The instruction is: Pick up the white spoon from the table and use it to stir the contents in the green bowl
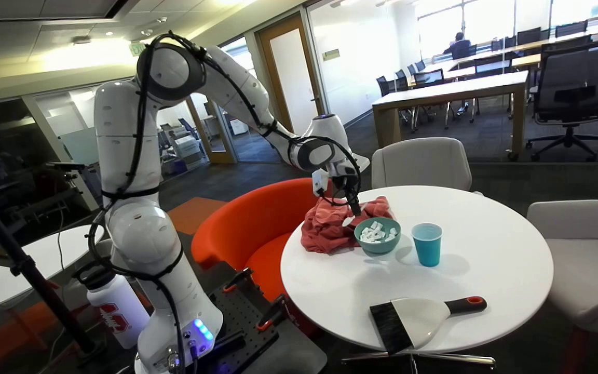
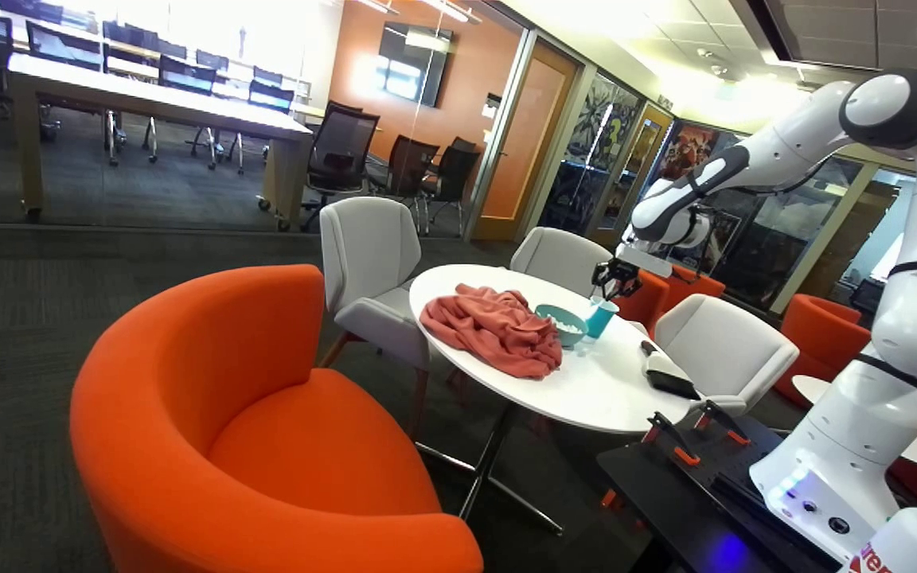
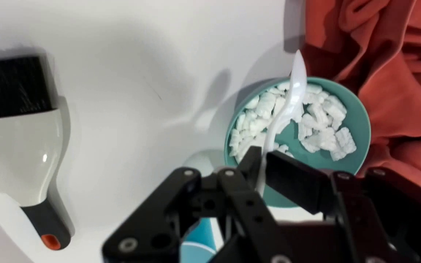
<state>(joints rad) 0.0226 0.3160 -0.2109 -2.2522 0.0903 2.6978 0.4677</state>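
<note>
The pincer [image 3: 264, 160] pinched the handle of the white spoon [image 3: 290, 105] between its two tips; the spoon's wider end pointed away from it. Below the pincer, the green bowl [image 3: 360, 120] contained white pieces [image 3: 325, 138]; in the wrist view, the spoon extended across the bowl's rim. Lower than the pincer, a red cloth [image 1: 325, 228] lay bunched beside the bowl, and a teal cup [image 1: 427, 246] stood upright near the bowl's other side. Well apart from the pincer, a black-bristled brush [image 1: 423, 318] lay on the white worktop [image 1: 486, 234].
</note>
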